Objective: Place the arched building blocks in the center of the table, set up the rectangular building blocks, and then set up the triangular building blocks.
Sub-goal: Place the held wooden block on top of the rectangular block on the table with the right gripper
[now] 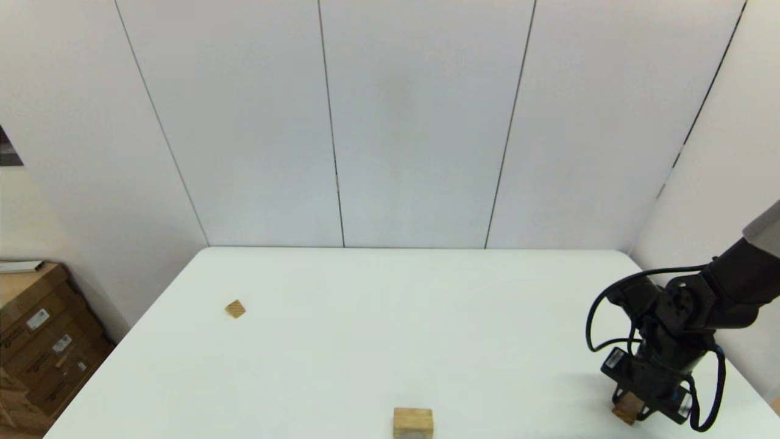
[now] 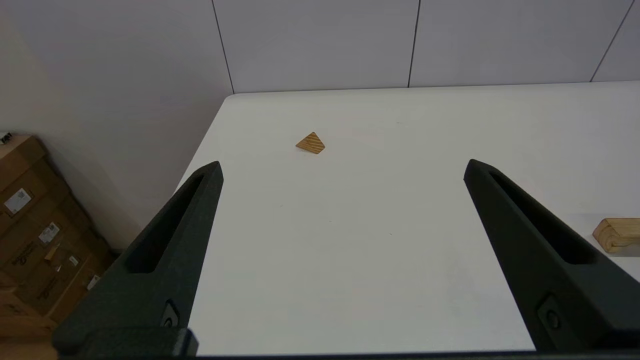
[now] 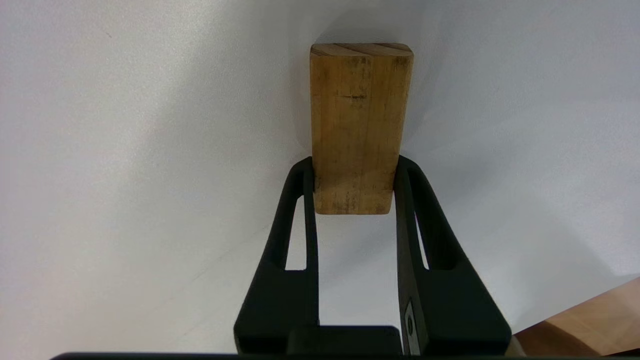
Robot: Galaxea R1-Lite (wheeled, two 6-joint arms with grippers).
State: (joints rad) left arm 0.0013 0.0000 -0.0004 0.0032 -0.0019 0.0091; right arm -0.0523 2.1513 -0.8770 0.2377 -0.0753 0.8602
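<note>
On the desk (image 1: pixel 378 317) the arch (image 1: pixel 413 422) sits at 6 o'clock. At 4 o'clock the right end effector (image 3: pixel 354 172) clamps the slab (image 3: pixel 357 130) across its width, long axis pointing away. Left end effector (image 2: pixel 342 170) gapes, idle.

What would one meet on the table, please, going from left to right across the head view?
The triangular building block → the arched building block at the near edge → the rectangular building block, clamped in the right gripper near the table's right side.
</note>
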